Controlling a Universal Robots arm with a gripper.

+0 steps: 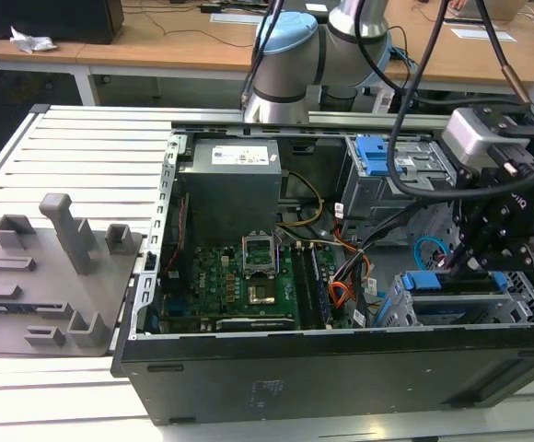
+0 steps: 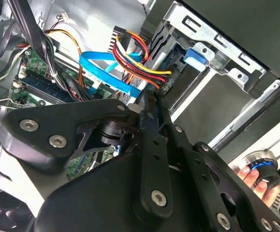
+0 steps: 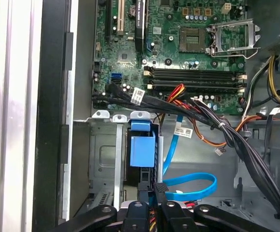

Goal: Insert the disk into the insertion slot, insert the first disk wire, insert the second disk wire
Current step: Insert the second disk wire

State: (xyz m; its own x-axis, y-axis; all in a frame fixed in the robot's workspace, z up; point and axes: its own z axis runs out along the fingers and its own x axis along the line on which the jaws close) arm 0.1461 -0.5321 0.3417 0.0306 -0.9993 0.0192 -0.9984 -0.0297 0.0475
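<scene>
Blue-framed disk [image 3: 142, 151] inside grey insertion slot [image 3: 106, 159]

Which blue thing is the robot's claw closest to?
The gripper is closest to the disk with its blue frame in the low cage, not the blue bracket farther back.

Black cable bundle [image 3: 198, 108] and the second disk wire [image 3: 188, 186] crowd the approach beside the insertion slot [image 3: 116, 159]; motherboard [image 3: 178, 48] lies open

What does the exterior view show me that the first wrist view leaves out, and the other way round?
Exterior view adds: the robot arm, a grey power supply, and grey moulded holders on the exterior view's left.
First wrist view adds: small blue board sockets.
Both share: the motherboard, the disk, the light-blue wire and the gripper.
</scene>
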